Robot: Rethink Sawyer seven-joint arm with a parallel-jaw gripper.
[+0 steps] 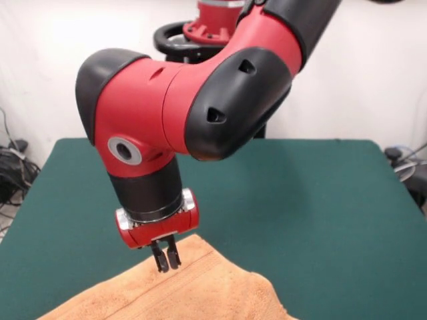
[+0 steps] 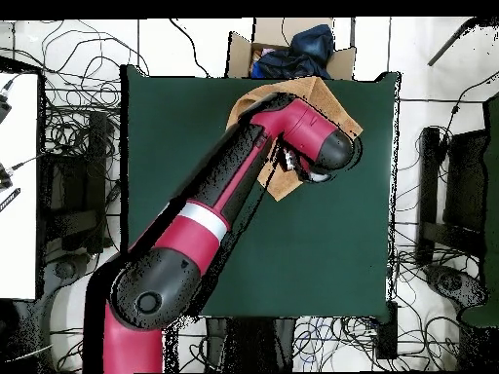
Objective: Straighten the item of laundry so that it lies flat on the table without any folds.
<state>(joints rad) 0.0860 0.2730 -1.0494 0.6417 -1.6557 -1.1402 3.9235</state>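
Observation:
The item of laundry (image 1: 200, 293), a peach-tan terry towel, lies bunched at the near edge of the green table (image 1: 320, 200), with a flat corner, crossed by a woven band, pointing out beside the gripper. My gripper (image 1: 167, 261) points down at the towel's far edge, its two dark fingers close together above the cloth there. In the overhead view the towel (image 2: 334, 99) sits by the table's (image 2: 322, 253) top edge, mostly covered by the arm. The gripper itself is hidden under the wrist in that view.
A cardboard box (image 2: 292, 49) with dark blue cloth in it stands just past the table edge by the towel. Cables lie on the floor all around. The red arm's bulky elbow (image 1: 193, 100) hangs over a corner of the table.

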